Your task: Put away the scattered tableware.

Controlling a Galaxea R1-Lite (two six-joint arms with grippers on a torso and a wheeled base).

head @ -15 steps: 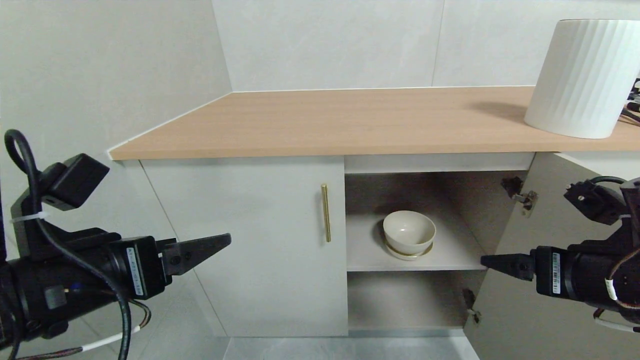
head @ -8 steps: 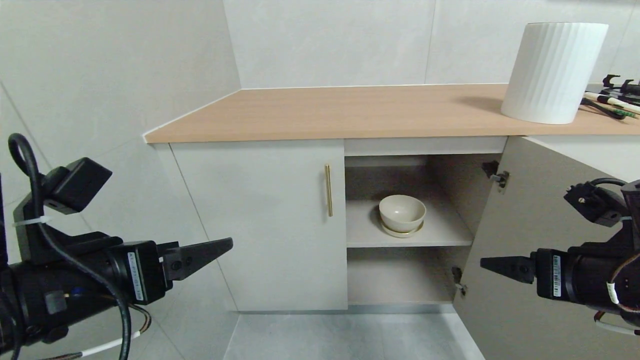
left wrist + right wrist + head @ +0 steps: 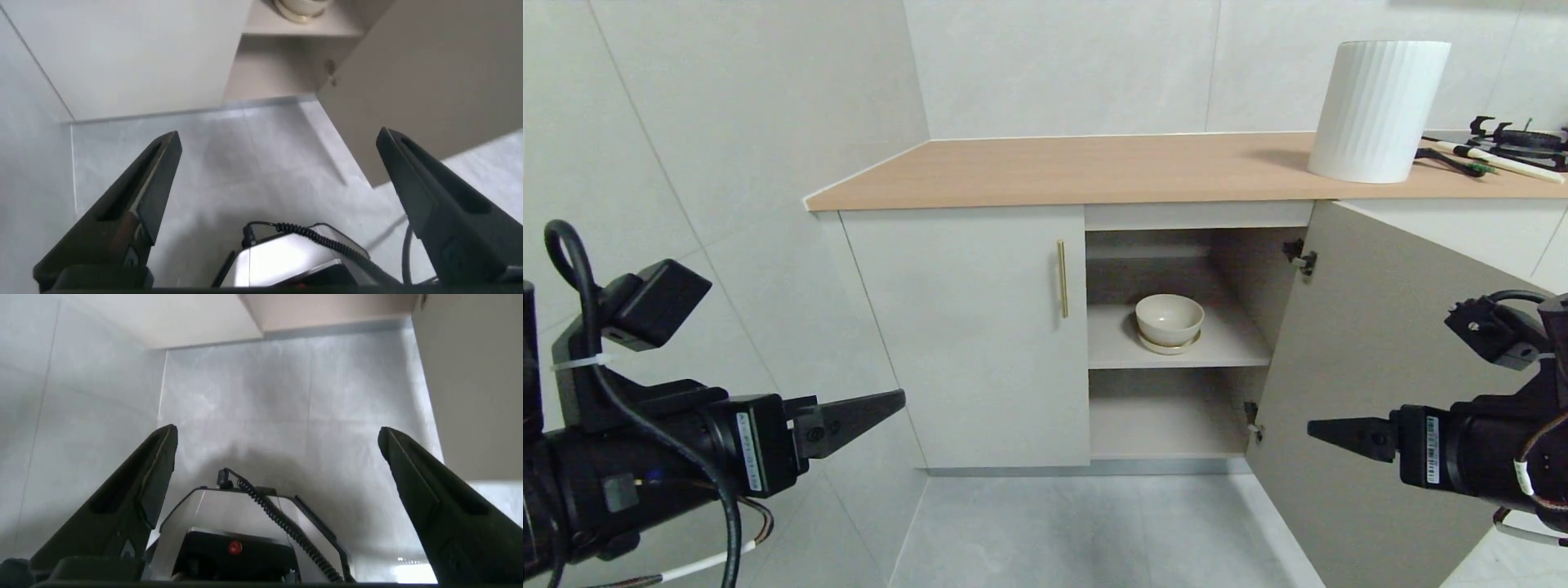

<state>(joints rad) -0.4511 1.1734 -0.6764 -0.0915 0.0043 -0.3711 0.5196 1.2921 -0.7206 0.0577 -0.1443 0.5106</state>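
Bowl [image 3: 1170, 318] sits upright on a saucer [image 3: 1168, 348] on the upper shelf [image 3: 1233, 347] of the cabinet's R compartment, nearer the shelf's L side. Stacking the bowl on the saucer saves room & gives it a flat base, so I'd call that pair stowed. R door [image 3: 1347, 343] hangs swung wide, which leaves the shelf reachable. L door [image 3: 972, 327] is shut.

My left gripper [image 3: 882, 404] & right gripper [image 3: 1327, 429] hang low over the floor [image 3: 1086, 531], well apart from the cabinet. Both sets of jaws are spread wide w/ nothing between them, free for another pick, I reckon. At the far R of the worktop [image 3: 1094, 167], slim utensils [image 3: 1494, 157] lie just beside a white container [image 3: 1379, 110]. They're too small to ID, prob. what's left to put away.

Materials:
- **Bowl:** cream, smooth glazed ceramic by the look, round & deep.
- **Saucer:** shallow, w/ a gold-ish rim.
- **Doors:** flat matte pale-grey panels. L one carries a slim vertical brass bar handle [image 3: 1062, 278].
- **Worktop:** light-brown wood grain.
- **Container:** cylinder, slightly tapered, w/ fine vertical ribs.
- **Floor:** grey tile.
- **Jaws:** black, tapering to wedges.
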